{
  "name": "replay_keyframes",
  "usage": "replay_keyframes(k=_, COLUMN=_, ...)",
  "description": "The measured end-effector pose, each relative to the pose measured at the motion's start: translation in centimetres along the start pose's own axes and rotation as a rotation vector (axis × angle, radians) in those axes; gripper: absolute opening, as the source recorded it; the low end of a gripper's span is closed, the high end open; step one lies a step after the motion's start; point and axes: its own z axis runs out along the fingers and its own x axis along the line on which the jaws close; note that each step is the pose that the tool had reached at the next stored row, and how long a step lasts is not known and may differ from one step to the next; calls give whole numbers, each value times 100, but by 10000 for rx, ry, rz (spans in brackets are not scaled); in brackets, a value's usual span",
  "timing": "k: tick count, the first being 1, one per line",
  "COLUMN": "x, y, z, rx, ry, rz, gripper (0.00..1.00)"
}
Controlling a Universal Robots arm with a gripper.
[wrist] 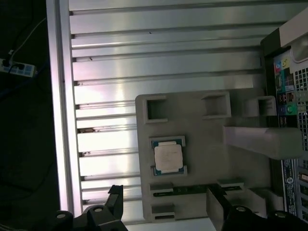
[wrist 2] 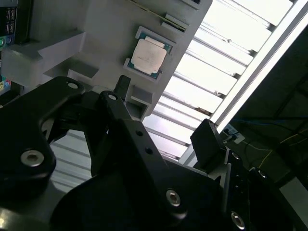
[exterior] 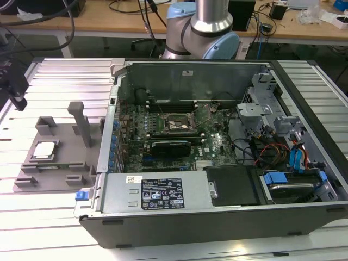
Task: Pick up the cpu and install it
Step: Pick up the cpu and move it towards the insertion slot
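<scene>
The cpu is a small silvery square chip lying flat in a recess of the grey plastic tray, at the exterior view's left, outside the case. Both wrist views look down on the cpu from well above. My gripper is open, its black fingers spread wide with nothing between them, and it hangs clear of the chip. The motherboard socket sits open inside the computer case.
Upright grey blocks rise from the tray beside the chip. The case wall stands just to the tray's right in the exterior view. Cables and drive cages fill the case's right half. Ribbed metal tabletop surrounds everything.
</scene>
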Motion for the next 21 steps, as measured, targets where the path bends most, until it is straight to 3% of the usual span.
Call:
replay_keyframes(k=3, x=-22, y=1, z=18, rx=294, ry=-20, rz=-107, gripper=78)
replay_keyframes(k=5, x=-62, y=5, z=53, rx=281, ry=-23, rz=-601, gripper=78)
replay_keyframes(k=7, x=-60, y=4, z=127, rx=281, ry=-23, rz=-601, gripper=78)
replay_keyframes(k=21, x=-59, y=3, z=183, rx=281, ry=-23, rz=-601, gripper=78)
